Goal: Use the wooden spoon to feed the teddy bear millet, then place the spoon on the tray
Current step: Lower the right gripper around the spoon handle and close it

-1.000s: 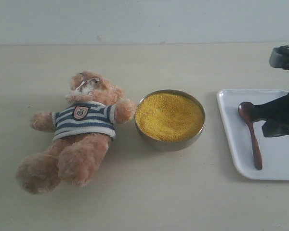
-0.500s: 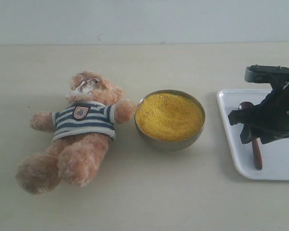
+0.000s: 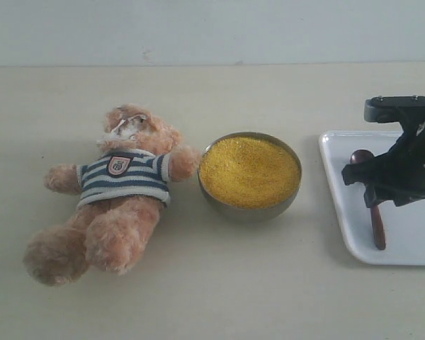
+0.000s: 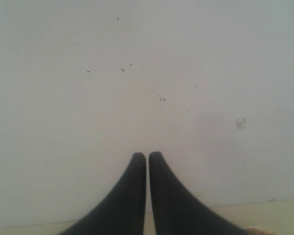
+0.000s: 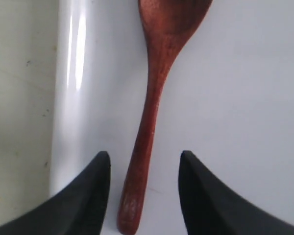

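The left gripper (image 4: pixel 147 155) has its fingers pressed together on nothing, facing a pale wall. Left of the steel bowl (image 3: pixel 285 202), the teddy bear (image 3: pixel 120 188) lies on its back, one paw just beside the rim. The millet (image 3: pixel 249 170) fills that bowl. Right of the bowl, apart from it, sits the tray (image 3: pixel 336 212), with the wooden spoon (image 3: pixel 377 228) flat along its bowl-side edge. The right gripper (image 5: pixel 143 157) hangs over the handle, fingers spread either side, seemingly not touching it.
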